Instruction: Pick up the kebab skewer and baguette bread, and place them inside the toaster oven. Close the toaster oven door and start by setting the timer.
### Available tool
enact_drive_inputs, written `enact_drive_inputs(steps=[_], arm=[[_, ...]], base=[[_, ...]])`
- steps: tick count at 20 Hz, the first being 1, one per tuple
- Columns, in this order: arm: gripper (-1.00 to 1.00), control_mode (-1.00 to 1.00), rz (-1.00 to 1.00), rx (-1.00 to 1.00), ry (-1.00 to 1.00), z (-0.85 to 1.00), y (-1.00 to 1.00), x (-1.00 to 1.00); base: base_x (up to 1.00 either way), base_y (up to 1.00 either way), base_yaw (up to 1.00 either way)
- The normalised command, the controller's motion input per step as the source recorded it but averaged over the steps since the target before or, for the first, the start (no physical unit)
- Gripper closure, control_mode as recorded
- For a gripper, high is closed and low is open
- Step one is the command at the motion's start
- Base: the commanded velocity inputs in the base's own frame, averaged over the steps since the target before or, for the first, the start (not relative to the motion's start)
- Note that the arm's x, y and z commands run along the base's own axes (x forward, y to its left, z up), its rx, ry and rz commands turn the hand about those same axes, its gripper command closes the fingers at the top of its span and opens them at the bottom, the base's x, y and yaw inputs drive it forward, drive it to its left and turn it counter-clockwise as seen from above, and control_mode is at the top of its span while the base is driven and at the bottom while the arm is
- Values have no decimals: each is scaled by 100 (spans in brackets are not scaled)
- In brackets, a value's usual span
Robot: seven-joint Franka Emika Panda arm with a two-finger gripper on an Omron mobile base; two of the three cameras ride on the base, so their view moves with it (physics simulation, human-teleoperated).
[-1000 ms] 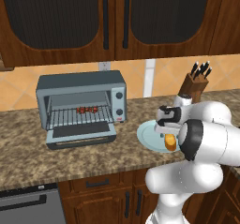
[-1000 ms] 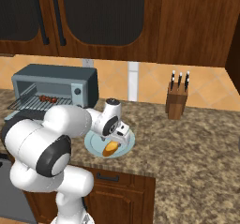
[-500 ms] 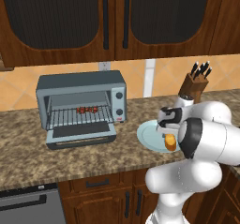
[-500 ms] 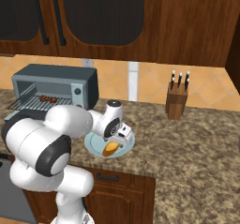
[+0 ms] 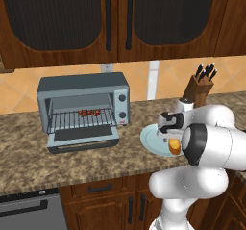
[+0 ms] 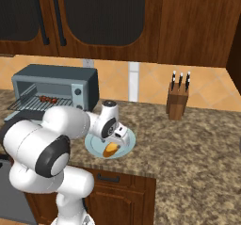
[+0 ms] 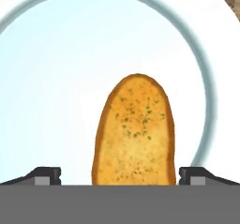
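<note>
Hand view looks straight down on the short, stubby golden-orange baguette bread (image 7: pixel 135 131), flecked with green, lying on the round pale blue plate (image 7: pixel 42 92). The 2 dark finger tips of the gripper (image 7: pixel 120 175) stand apart, 1 on each side of the near end of the bread, with a clear gap on both sides; nothing is clamped yet.

In the left base view the white arm bends down over the plate (image 5: pixel 150 140), which sits on the speckled brown stone counter (image 5: pixel 29 152) to the right of the grey-blue boxy toaster oven (image 5: pixel 81 87). The oven's drop-down door (image 5: pixel 84 136), with its dark window, lies folded open in front of the cavity. On the wire rack (image 5: pixel 72 121) inside rests the thin kebab skewer (image 5: pixel 89 112) with its dark red and brown chunks. A wooden knife block (image 6: pixel 178 102) stands further along the counter, well apart from the plate.

Judging from this, 1 of the 2 food items is already in the oven. Left to do: close the fingers on the bread, lift it, carry it to the rack beside the skewer, swing the door shut, then turn 1 of the 2 round knobs (image 5: pixel 122 98) on the right panel to set the timer. The step in hand seems to be the grasp of the bread.
</note>
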Motion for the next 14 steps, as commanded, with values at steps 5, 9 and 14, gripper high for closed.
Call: enact_drive_inputs(steps=[5, 9, 14], arm=[[-100, -100, 0, 0, 0, 0, -11, 0], [-100, -100, 0, 0, 0, 0, -22, 0], [-100, -100, 0, -1, 0, -12, 0, 0]], base=[[0, 0, 0], [0, 0, 0], [0, 0, 0]])
